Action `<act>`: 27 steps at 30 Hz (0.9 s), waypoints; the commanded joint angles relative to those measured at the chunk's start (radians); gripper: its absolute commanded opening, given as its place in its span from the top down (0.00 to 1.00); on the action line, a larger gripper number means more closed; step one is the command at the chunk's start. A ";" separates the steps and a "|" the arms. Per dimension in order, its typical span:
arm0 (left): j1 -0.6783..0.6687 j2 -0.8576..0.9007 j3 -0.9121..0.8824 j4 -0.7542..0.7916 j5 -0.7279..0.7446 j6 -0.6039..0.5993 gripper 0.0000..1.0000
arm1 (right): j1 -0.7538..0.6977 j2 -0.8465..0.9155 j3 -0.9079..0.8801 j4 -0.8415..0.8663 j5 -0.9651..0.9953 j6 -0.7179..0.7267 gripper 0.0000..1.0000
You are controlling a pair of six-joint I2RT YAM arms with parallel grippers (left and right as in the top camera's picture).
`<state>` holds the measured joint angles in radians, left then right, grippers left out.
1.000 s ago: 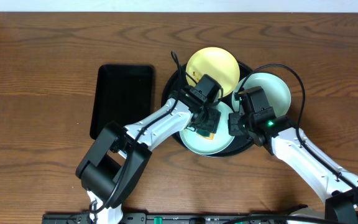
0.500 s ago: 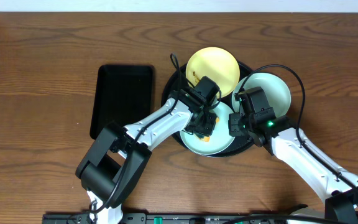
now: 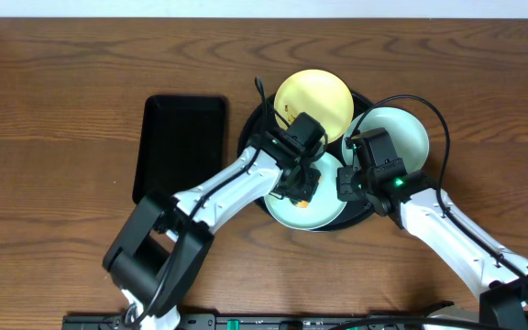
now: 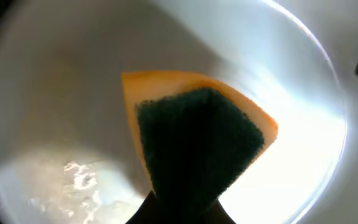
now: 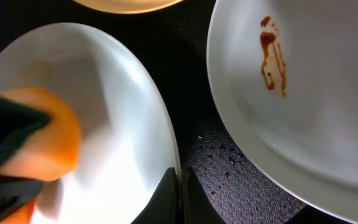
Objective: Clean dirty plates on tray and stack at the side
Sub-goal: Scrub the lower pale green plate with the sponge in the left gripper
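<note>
Over the last second the sponge point(image 4: 197, 142) has slid a little way across the near plate point(image 3: 326, 214), toward the table's front edge, and the left arm's elbow has swung out to its left to follow. The left gripper has also closed, and nothing else has moved. We read that as the left gripper closing on the sponge to take hold of it.

The left gripper point(image 3: 299, 180) is clamped on the sponge and holds it with its dark green side up. The left wrist view shows a wet, shiny patch on the plate beside the sponge. The right gripper point(image 5: 179, 190) has its fingers pinched together on this plate's rim, holding it steady.

All three plates lie on the round tray point(image 3: 248, 137). The near plate is at the front, the yellow plate point(image 3: 324, 96) is at the back, and the stained plate point(image 3: 401, 137) is on the right. A brown smear point(image 5: 272, 53) shows clearly on the stained plate, so it is not yet cleaned. The yellow one carries small dark marks near its left edge.

Nothing is stacked at the side yet, and the rectangular tray point(image 3: 181, 147) to the left holds nothing. We judge the task to be in its early part, with one plate under the sponge and two waiting.
</note>
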<state>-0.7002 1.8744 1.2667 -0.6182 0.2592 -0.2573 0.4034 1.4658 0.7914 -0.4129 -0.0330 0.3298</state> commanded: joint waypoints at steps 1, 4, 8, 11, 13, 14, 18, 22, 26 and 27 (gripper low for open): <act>-0.016 -0.058 0.007 0.003 -0.147 -0.006 0.92 | 0.004 0.001 -0.002 0.002 -0.017 0.006 0.99; -0.023 -0.061 0.007 0.013 -0.156 -0.007 0.93 | 0.004 0.001 -0.002 0.002 -0.017 0.006 0.99; -0.023 -0.061 0.007 0.011 -0.182 -0.034 0.93 | 0.004 0.001 -0.002 0.002 -0.017 0.006 0.99; -0.023 -0.061 0.007 -0.011 -0.126 -0.037 0.93 | 0.004 0.001 -0.002 0.002 -0.017 0.006 0.99; -0.023 -0.060 0.007 -0.037 -0.082 -0.037 0.93 | 0.004 0.001 -0.002 0.002 -0.017 0.006 0.99; -0.024 -0.060 0.007 -0.050 -0.078 -0.036 0.93 | 0.004 0.001 -0.002 0.002 -0.017 0.006 0.99; -0.025 -0.060 0.007 -0.066 -0.165 -0.032 0.93 | 0.004 0.001 -0.002 0.002 -0.017 0.006 0.99; -0.017 -0.065 0.012 -0.067 -0.290 -0.033 0.93 | 0.004 0.001 -0.002 0.002 -0.017 0.006 0.99; 0.021 -0.126 0.028 -0.078 -0.294 -0.037 0.93 | 0.004 0.000 -0.002 0.003 -0.017 0.006 0.99; 0.033 -0.154 0.028 -0.078 -0.294 -0.046 0.92 | 0.003 0.000 0.000 0.005 -0.017 0.006 0.99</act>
<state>-0.7048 1.8156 1.2667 -0.6926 0.0212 -0.2886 0.4034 1.4658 0.7914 -0.4126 -0.0345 0.3298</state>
